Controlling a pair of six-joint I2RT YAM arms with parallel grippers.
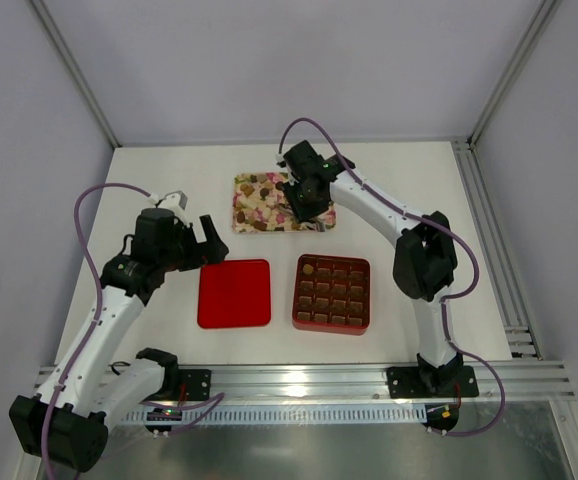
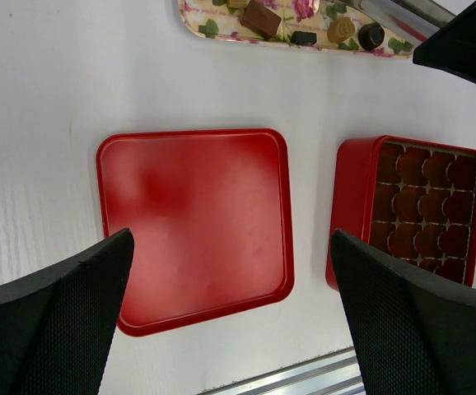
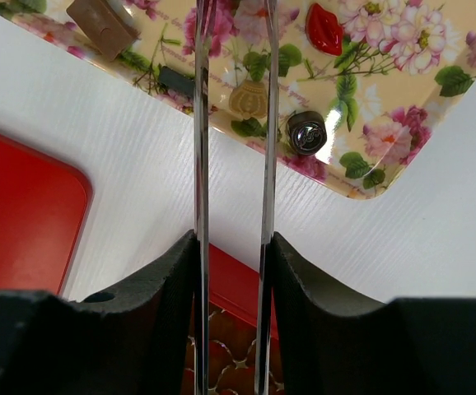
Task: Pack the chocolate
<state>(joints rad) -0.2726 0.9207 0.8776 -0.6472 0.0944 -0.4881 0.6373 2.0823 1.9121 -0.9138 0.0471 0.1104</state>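
Chocolate pieces (image 1: 259,190) lie on a floral tray (image 1: 241,224) at the back. My right gripper (image 1: 304,200) hovers over the tray's right part, shut on metal tongs (image 3: 201,123). In the right wrist view a tan shell-shaped chocolate (image 3: 249,99) shows between the two blades, whose tips run off the top edge. A dark round piece (image 3: 306,132) lies just right of them. The red box (image 1: 331,293) with a brown gridded insert holds one tan piece (image 1: 308,268) in its far-left cell. My left gripper (image 2: 231,239) is open above the red lid (image 2: 197,222), holding nothing.
The red lid (image 1: 234,293) lies flat just left of the box. A red lips-shaped piece (image 3: 324,29) and a tan square piece (image 3: 102,25) are also on the tray. An aluminium rail (image 1: 309,378) runs along the near table edge.
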